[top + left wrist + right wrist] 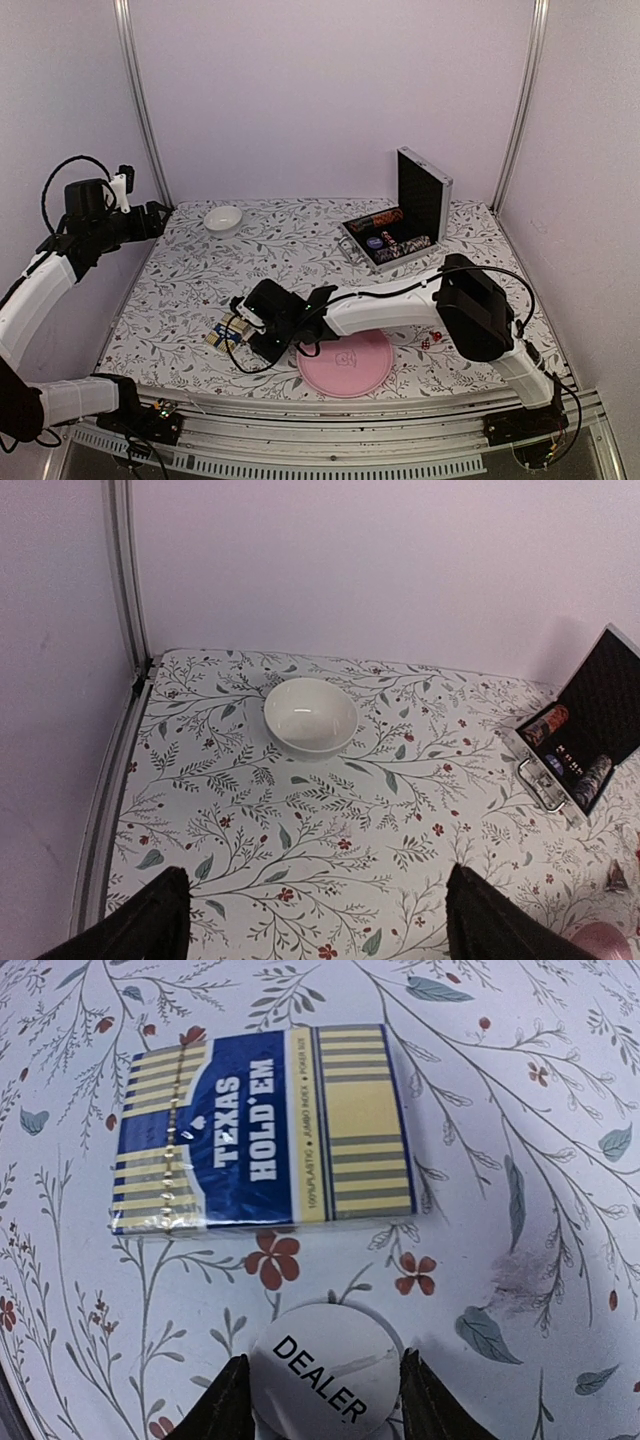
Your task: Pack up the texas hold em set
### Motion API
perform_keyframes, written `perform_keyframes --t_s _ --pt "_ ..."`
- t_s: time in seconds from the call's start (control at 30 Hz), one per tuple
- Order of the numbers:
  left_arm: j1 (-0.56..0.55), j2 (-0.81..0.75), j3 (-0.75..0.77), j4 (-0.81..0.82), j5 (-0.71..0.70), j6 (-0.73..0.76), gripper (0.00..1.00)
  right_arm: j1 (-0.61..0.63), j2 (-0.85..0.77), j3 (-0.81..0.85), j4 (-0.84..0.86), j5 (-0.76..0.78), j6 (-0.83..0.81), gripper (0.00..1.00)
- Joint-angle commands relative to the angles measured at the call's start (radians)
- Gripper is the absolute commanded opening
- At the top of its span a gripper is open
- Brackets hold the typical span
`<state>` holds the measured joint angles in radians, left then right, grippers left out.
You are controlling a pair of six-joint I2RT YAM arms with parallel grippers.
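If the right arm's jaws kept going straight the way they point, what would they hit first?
Probably the round DEALER button, sitting between the jaws; the blue card deck lies beyond it, though depth is unclear.

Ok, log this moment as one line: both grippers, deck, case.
left gripper open, empty | right gripper shut on button | deck beside button | case open

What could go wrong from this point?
The right tool pinches the flat DEALER button by its rim; it may slip out on lifting. The card deck lies close by and could get nudged. The open case stands far off, so a loose grip might drop it on the way.
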<state>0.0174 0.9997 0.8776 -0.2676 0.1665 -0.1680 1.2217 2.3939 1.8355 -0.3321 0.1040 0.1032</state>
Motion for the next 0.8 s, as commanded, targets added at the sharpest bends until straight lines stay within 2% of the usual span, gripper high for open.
perform_keyframes --t_s 0.0,0.2,0.47,0.77 --pt "0.007 -0.006 -0.009 0.011 -0.011 0.008 0.88 -0.059 -0.118 -0.044 0.007 0.035 0.043 0.45" --pt "0.007 -0.007 -0.009 0.010 -0.017 0.011 0.88 -0.141 -0.185 -0.112 0.023 0.068 0.053 0.45" --pt "0.008 -0.005 -0.009 0.011 -0.017 0.012 0.88 -0.334 -0.256 -0.231 0.058 0.109 0.059 0.45" --pt "0.007 -0.008 -0.012 0.010 -0.028 0.014 0.88 -0.550 -0.277 -0.239 0.083 0.125 -0.023 0.45"
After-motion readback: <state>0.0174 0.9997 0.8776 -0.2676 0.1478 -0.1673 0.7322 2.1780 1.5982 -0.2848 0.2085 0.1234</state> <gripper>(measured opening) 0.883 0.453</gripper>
